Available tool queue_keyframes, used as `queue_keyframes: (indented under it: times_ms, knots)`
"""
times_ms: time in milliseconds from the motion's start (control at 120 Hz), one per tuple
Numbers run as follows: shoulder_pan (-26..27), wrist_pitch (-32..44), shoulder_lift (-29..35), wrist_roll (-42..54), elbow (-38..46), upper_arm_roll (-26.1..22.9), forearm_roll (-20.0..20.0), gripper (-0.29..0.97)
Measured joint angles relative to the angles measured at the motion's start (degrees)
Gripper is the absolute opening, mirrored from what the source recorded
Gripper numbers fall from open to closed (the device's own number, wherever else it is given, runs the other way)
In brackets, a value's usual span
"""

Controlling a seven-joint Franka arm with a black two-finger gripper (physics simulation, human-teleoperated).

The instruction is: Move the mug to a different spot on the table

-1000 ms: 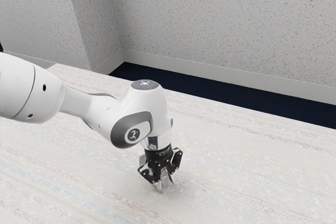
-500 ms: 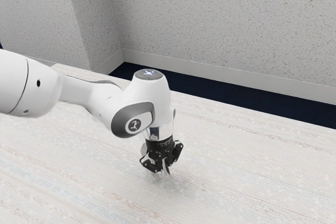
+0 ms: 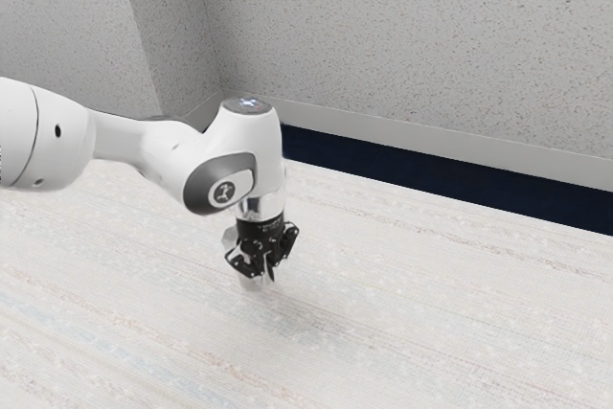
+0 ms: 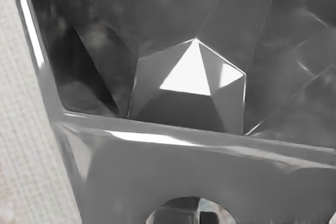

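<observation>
The white arm is seen entering from the exterior view's left, its wrist turned downward over the pale, streaked table. The black gripper is held clear of the tabletop, and a faint shadow is cast on the surface below it, toward the exterior view's right. The fingers are drawn close together and clamped on the mug, of which only a small pale sliver can be made out between them in the exterior view. In the wrist view the mug is shown directly under the hand as a grey, glossy, faceted body with bright highlights; a rounded opening is cut into its nearest part, and a strip of tabletop is visible beside it. Behind the table, a dark blue floor, a light baseboard and speckled grey walls are shown.
</observation>
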State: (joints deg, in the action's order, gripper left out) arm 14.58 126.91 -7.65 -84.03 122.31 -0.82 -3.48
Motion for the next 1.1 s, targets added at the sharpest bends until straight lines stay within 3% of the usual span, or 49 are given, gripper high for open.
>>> queue_keyframes:
  times_ms: [242, 517, 1100]
  knots:
    - [0.20, -1.22, -1.77, 0.43, -1.71, 5.95, -0.46, -0.06]
    - [0.17, -3.15, -2.92, 1.02, -1.25, 9.50, -0.50, -0.06]
    - [0.20, -2.64, -5.89, 1.55, -1.17, 10.55, -0.37, -0.04]
